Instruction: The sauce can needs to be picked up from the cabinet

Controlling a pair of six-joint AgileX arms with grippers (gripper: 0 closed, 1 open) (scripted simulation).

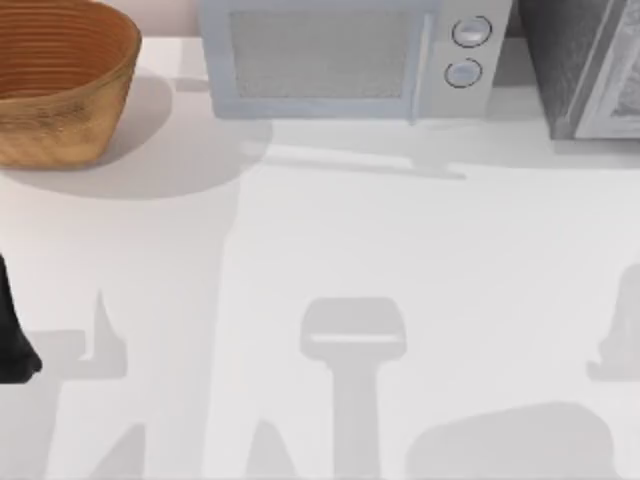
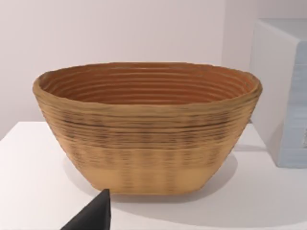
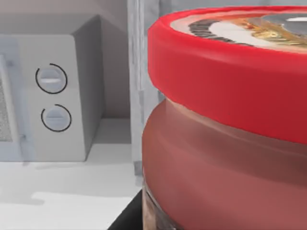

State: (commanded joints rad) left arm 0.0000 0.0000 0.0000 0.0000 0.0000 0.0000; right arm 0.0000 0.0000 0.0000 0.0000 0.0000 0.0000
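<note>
The sauce can (image 3: 225,143) looms very near in the right wrist view, upright, with a red top and a reddish-brown body. My right gripper is shut on it, and one dark finger (image 3: 127,218) lies against its lower side. Just behind the can stands the pale frame of the cabinet (image 3: 138,72). In the top view the cabinet (image 1: 580,70) is a dark speckled box at the back right corner. My left arm (image 1: 12,340) stays parked at the table's left edge, facing the basket.
A woven brown basket (image 1: 60,80) (image 2: 148,129) stands at the back left. A light grey microwave (image 1: 340,55) (image 3: 53,115) with two round knobs sits at the back middle, beside the cabinet. The white table (image 1: 320,260) stretches in front of them.
</note>
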